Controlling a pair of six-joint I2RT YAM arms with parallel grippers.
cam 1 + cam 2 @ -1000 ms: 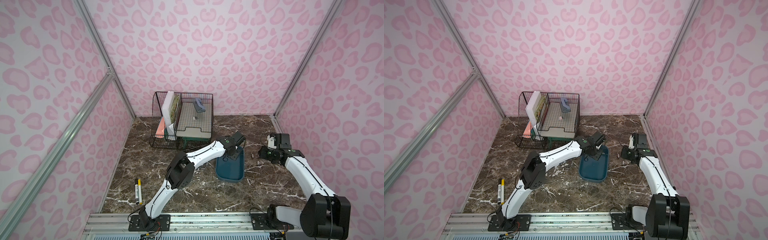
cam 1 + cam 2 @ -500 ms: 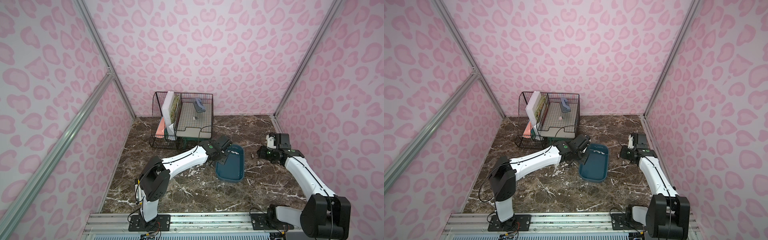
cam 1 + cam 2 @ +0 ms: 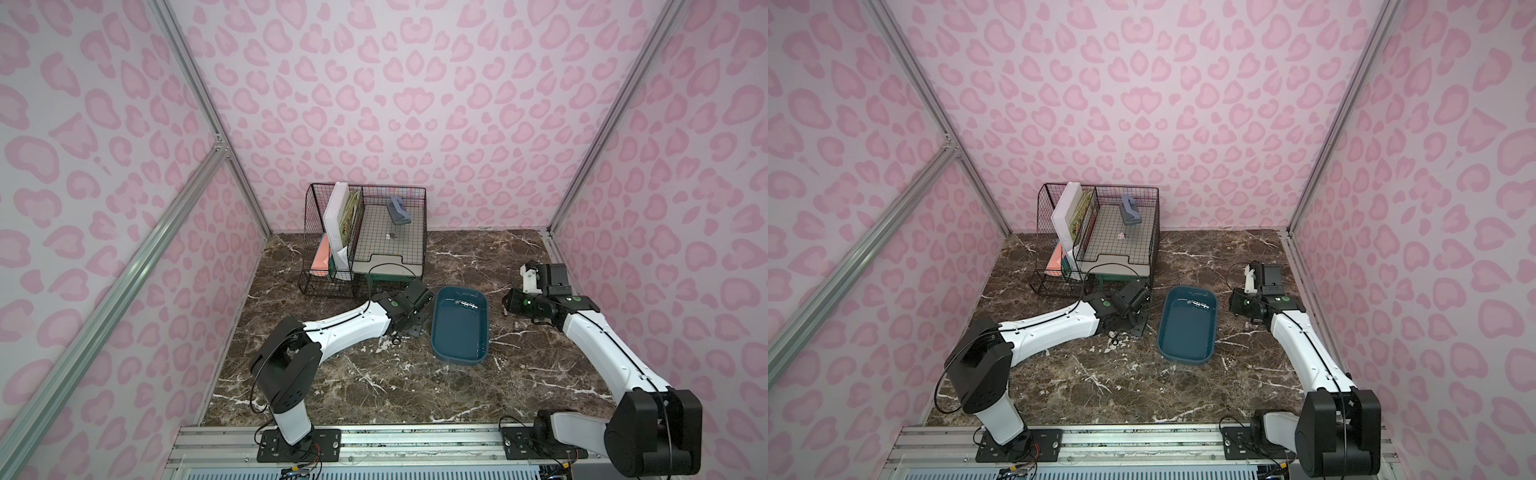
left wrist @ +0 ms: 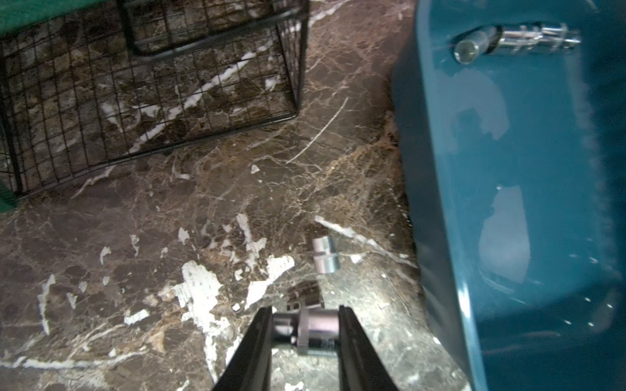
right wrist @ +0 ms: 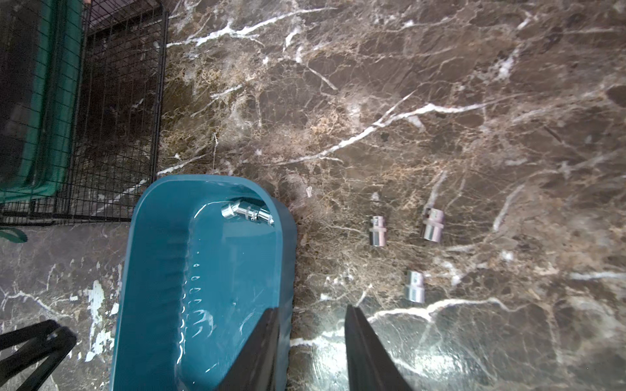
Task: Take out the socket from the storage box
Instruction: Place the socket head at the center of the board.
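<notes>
Beside storage box [image 4: 542, 169], left fingers [image 4: 254, 352] clamp socket [image 4: 311, 330].

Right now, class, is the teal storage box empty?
No: a shiny metal socket piece lies inside the storage box, close to one end wall.

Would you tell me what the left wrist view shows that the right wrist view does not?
Only the left wrist view: a socket clamped in the left gripper, and one loose socket on the marble. Only the right wrist view: the right gripper open and empty, and three sockets beside the box. Both: the storage box with chrome pieces inside, and the wire organiser.
</notes>
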